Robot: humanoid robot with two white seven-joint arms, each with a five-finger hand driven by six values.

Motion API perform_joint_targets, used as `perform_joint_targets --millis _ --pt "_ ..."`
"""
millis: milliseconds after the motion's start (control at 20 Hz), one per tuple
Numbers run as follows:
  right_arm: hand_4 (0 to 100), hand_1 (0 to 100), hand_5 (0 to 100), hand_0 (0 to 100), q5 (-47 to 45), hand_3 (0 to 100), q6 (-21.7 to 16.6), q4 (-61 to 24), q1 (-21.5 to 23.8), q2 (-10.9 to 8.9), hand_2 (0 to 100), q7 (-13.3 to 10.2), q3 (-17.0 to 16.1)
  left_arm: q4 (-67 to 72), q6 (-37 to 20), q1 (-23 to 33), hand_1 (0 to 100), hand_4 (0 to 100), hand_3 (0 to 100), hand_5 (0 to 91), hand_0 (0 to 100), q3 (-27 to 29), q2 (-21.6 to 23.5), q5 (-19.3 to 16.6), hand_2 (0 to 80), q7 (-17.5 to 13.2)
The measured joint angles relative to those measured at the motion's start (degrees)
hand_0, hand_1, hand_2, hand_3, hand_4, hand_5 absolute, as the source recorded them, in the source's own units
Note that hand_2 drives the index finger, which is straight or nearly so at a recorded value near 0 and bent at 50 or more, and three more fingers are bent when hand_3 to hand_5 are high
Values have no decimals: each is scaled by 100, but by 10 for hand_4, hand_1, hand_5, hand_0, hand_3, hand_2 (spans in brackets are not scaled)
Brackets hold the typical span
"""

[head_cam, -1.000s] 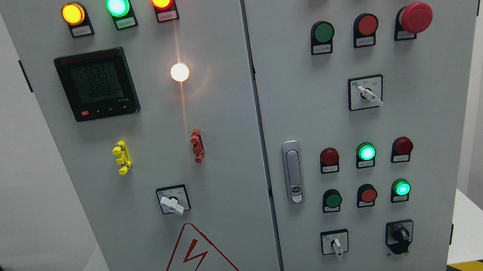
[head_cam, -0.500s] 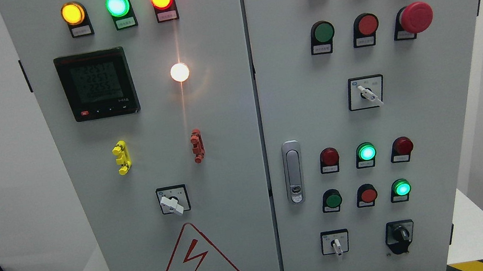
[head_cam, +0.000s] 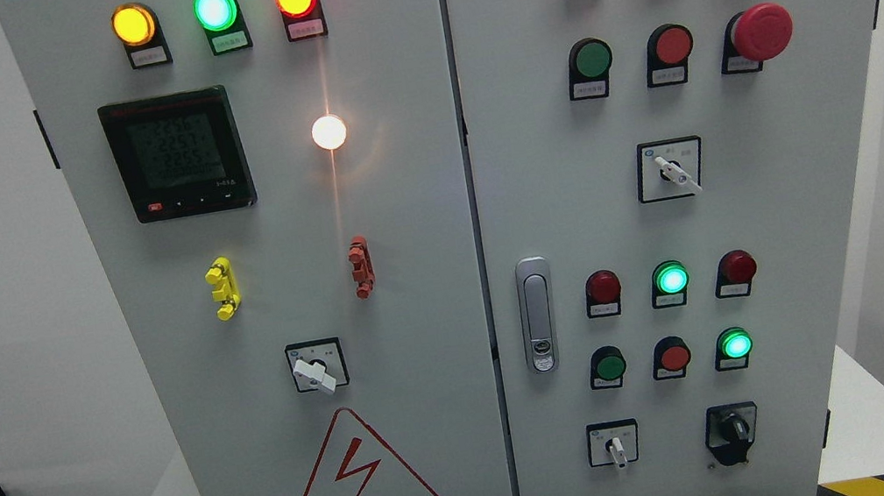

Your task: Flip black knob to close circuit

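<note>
Low on the grey cabinet's [head_cam: 399, 201] right door, black knob [head_cam: 732, 426] untouched; no robot hand or fingers in view

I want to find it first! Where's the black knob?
In the head view, the black knob sits at the bottom right of the right door, just right of a white-handled switch and below a lit green light.
</note>
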Motion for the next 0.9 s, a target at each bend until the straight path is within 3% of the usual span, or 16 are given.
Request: perform_joint_targets --millis 900 --pt "915 0 990 0 369 1000 333 656 -951 -2 853 215 -3 0 0 0 556 0 0 0 120 0 0 0 0 0"
